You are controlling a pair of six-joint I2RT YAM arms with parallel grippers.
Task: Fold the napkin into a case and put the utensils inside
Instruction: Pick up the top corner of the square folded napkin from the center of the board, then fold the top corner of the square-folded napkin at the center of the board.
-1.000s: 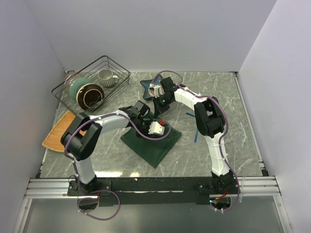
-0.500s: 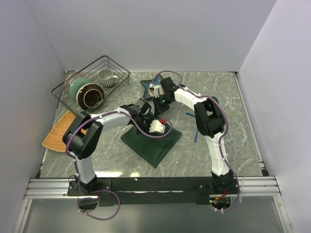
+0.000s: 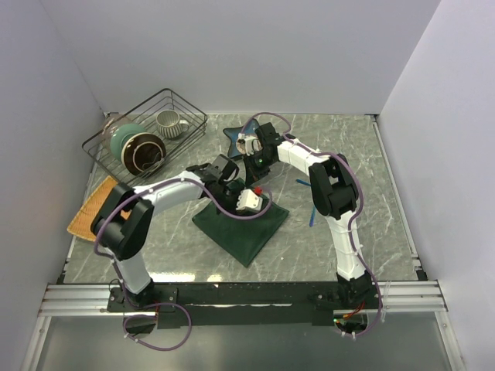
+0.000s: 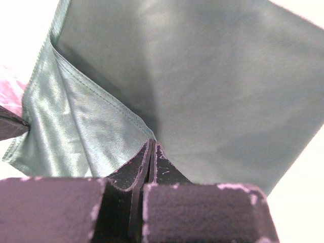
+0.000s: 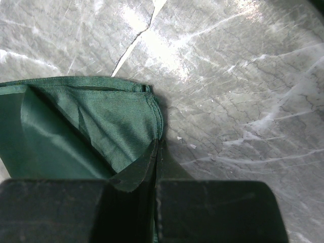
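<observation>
Both grippers are on the napkin [image 3: 241,228] right now. It sits mid-bench as a dark green diamond, with its near corner pointing at the arm bases and its far corner tucked under the two wrists.

The left gripper [image 4: 152,152] is pressed together with a hemmed edge of the cloth pinched between its fingers. In that wrist view a paler flap with a stitched hem meets a big smooth layer of napkin [image 4: 212,86] right at the pinch. There's a pink blur at the left edge of that view, no idea what it is. From the top camera the left gripper [image 3: 233,191] is over the napkin's far side.

The right gripper [image 5: 157,152] is clamped too, nipping the napkin [image 5: 101,121] just by a rounded corner, with marbled bench [image 5: 228,76] showing beyond it. From above, the right gripper [image 3: 252,179] is just beside the left one, at the far corner.

Two slim blue utensils lie on the bench [image 3: 390,193] to the right of the napkin, near the right arm and apart from the cloth. Can't spot the pink one for sure.

Other stuff: a star dish [image 3: 234,136] behind the grippers, a wire basket [image 3: 189,116] in the far-left corner holding a cup [image 3: 168,121] and two bowls, and an orange mat [image 3: 91,210] at the left edge.
</observation>
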